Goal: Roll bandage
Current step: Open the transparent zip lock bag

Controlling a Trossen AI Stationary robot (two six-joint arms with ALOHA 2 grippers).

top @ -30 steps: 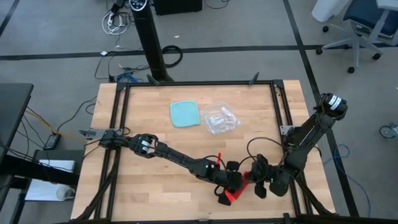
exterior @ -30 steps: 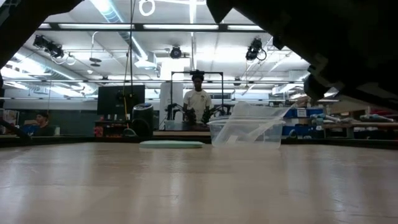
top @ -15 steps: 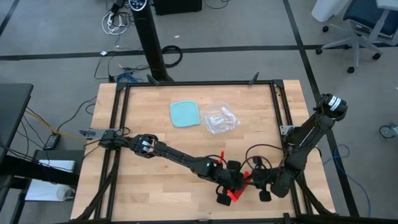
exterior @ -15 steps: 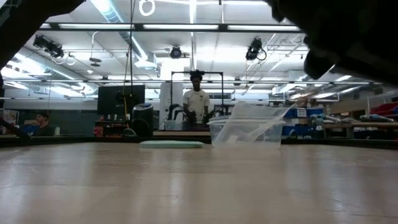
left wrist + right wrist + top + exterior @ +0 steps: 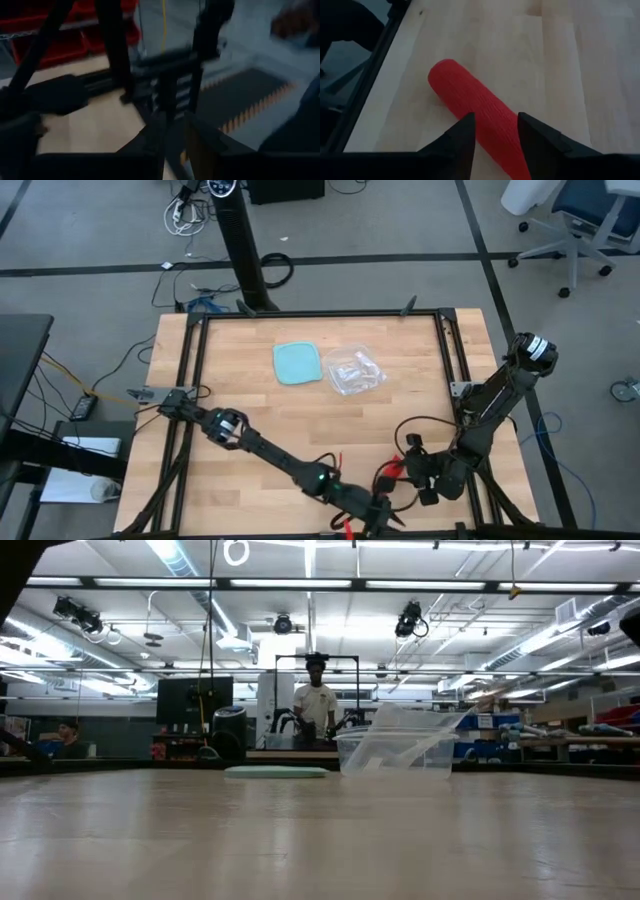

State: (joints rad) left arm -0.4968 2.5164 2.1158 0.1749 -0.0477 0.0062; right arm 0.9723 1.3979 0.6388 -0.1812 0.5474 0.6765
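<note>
The bandage is a red roll [image 5: 470, 100] lying on its side on the wood table, close to the near right corner. In the high view only a bit of its red [image 5: 393, 468] shows, and my left arm covers the ground beside it. My right gripper [image 5: 495, 137] [image 5: 400, 472] stands open, with one finger on each side of the end of the roll nearest to it. My left gripper [image 5: 375, 515] hangs over the table's near edge, just left of the roll. Its blurred wrist view shows the table frame, floor, red bins and part of the wood table top. My right gripper has a finger [image 5: 462, 137] on either side of the roll's end [image 5: 497, 145]. It slants down from the table's right side, and the fingers run roughly along the roll. I cannot tell whether they touch it. The roll lies flat on the table.
A flat light-blue lid [image 5: 298, 363] and a clear plastic container [image 5: 353, 372] lie at the far middle. Bare wood [image 5: 300, 420] lies between them and the grippers. Black frame rails [image 5: 447, 360] run along the table's edges. A person [image 5: 317, 705] stands in the room behind.
My left arm has swung away from the bandage toward the table's near edge, rising a little and tipping up toward level. Its dark bulk has left the top of the low view. My right gripper has stayed by the roll and turned about its own axis.
</note>
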